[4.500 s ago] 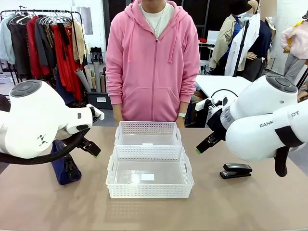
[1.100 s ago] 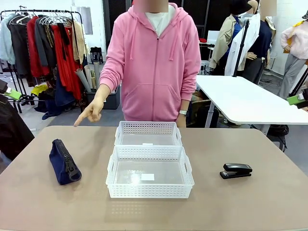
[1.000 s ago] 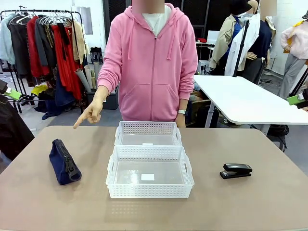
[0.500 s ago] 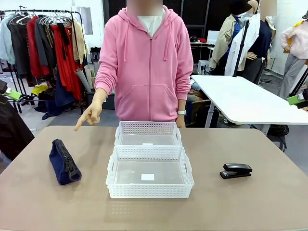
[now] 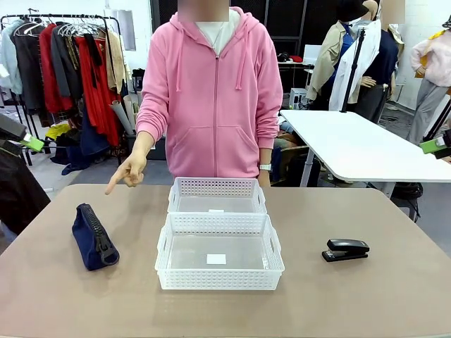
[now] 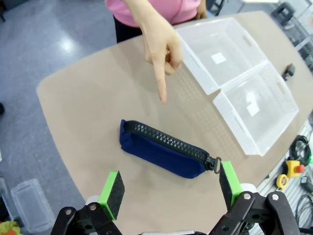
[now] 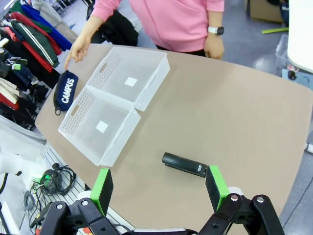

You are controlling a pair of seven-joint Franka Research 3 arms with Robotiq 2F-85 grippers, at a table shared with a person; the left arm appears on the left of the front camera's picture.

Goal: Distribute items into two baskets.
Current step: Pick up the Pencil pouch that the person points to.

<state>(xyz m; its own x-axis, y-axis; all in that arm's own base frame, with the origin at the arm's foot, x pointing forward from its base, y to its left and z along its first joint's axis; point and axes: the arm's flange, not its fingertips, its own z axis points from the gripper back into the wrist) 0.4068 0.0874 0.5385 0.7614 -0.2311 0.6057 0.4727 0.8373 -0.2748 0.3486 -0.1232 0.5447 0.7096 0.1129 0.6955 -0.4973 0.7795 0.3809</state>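
Note:
The navy "CAMPUS" zip pouch [image 5: 94, 237] lies on the table's left side. A small black stapler [image 5: 345, 249] lies on the right. Between them stand the two white lattice baskets, the larger [image 5: 219, 280] nearer me and the smaller [image 5: 217, 187] behind it, both with nothing in them. A person's hand [image 5: 125, 174] points a finger down toward the pouch. My left gripper [image 6: 170, 186] hangs open high above the pouch [image 6: 164, 155]. My right gripper [image 7: 159, 183] is open high above the stapler [image 7: 185, 165].
The person in a pink hoodie [image 5: 215, 91] stands at the far edge behind the baskets. A white table [image 5: 359, 144] stands at the back right and a clothes rack [image 5: 63, 63] at the back left. Bare tabletop lies around both items.
Both arms have drawn back off the table since the earliest frame. The person raised a hand to point at the pouch, then shifted slightly left. The left gripper's pad has risen.

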